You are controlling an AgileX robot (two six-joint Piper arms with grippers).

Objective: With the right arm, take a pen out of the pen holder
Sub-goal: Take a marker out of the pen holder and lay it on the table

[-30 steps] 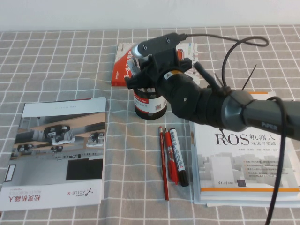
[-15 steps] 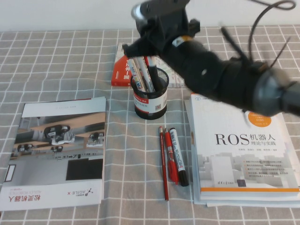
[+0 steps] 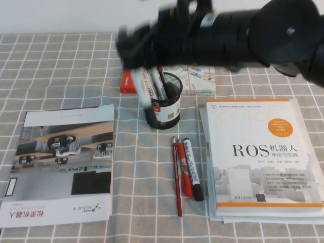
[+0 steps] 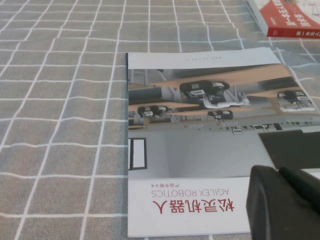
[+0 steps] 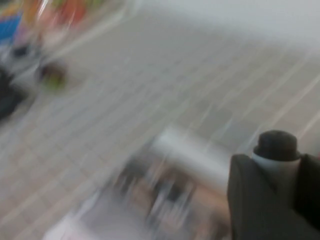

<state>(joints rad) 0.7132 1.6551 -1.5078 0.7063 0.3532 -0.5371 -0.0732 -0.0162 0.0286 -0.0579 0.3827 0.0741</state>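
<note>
A black mesh pen holder (image 3: 164, 104) stands at mid-table with a few pens left in it. My right gripper (image 3: 132, 50) hangs blurred above and to the left of the holder. It is shut on a white marker with a black cap (image 5: 276, 160), which sits between its two dark fingers (image 5: 245, 200). In the high view the marker (image 3: 137, 85) slants down from the gripper, beside the holder's left rim. My left gripper (image 4: 280, 172) hovers short of the brochure (image 4: 200, 145) at the left of the table, its fingers together and holding nothing.
Three pens (image 3: 185, 169) lie on the checked cloth in front of the holder. A ROS book (image 3: 260, 157) sits on a stack at the right. A book with a red and map-patterned cover lies behind the holder.
My right arm has risen off the holder and swung left, drawing the white marker up with it. The left arm has stayed still.
</note>
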